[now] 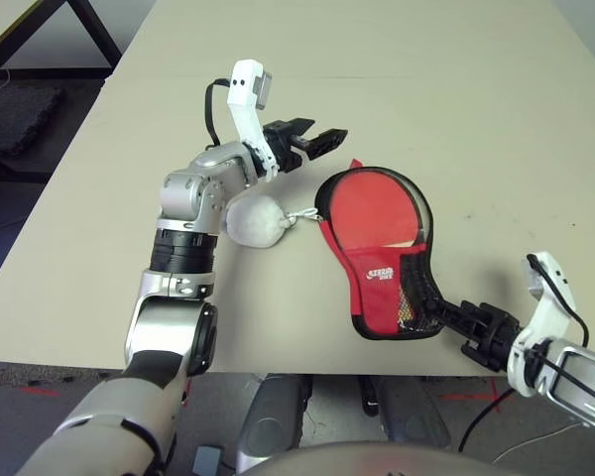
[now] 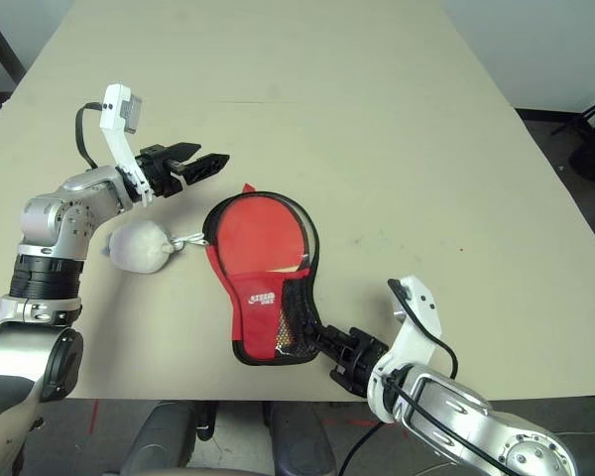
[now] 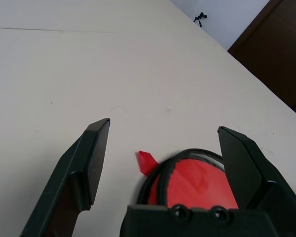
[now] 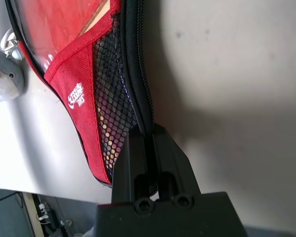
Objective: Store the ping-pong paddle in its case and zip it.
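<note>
Paddle [image 1: 382, 210] sits inside the case [image 1: 377, 288], red face showing through the clear window. Case lies flat on the counter [image 1: 456, 99] near my front edge. My right gripper [image 4: 149, 143] is pinching the case's black zipper edging at its narrow end. Left gripper [image 1: 312, 139] hovers spread wide just beyond the case's round end. Pom-pom [image 1: 258, 220] rests beside the case, left.

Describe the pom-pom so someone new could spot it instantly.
On the beige table, find the red case near the front edge. By its round end, beside the left silver forearm, lies the pom-pom: a white fluffy ball, clipped to the zipper, the one soft pale thing there.
</note>
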You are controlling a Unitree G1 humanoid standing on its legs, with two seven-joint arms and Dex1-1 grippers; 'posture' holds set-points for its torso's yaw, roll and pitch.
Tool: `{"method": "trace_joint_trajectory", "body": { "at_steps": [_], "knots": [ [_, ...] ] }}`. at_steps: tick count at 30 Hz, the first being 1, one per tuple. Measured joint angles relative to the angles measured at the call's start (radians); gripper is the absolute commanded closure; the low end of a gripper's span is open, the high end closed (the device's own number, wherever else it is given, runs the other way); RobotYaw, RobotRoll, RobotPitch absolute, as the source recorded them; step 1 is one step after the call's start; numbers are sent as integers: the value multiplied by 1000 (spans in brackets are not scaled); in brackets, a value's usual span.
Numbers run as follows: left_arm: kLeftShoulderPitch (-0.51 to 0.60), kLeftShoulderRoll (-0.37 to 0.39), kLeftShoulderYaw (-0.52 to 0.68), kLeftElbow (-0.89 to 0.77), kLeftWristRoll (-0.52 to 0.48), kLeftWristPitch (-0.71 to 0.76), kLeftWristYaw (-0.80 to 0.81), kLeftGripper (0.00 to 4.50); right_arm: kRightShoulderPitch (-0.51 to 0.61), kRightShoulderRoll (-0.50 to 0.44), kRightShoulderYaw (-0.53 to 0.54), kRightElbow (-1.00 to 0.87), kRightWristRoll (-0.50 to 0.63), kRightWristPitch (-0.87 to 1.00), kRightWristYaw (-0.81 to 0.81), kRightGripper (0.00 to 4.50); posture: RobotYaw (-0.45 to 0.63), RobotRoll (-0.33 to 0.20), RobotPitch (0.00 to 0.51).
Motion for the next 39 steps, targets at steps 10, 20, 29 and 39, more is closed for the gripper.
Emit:
{"method": "trace_joint_trajectory", "body": {
  "at_steps": [10, 20, 29, 39],
  "knots": [
    [-7, -16, 0, 10, 5, -4, -6, 0, 7, -70, 1, 5, 0, -44, 52, 4471, -158, 0, 230],
    [-6, -14, -1, 8, 8, -5, -7, 0, -98, -172, -14, 122, -1, 64, 118, 1265, -128, 0, 226],
    [-2, -7, 9, -2, 7, -10, -3, 0, -345, -400, -127, 210, -3, 231, 437, 25, -121, 0, 202],
    [-13, 67, -38, 10, 38, -59, -110, 0, -830, -168, 277, 307, -446, 397, 434, 25, -109, 0, 187]
  ]
}}
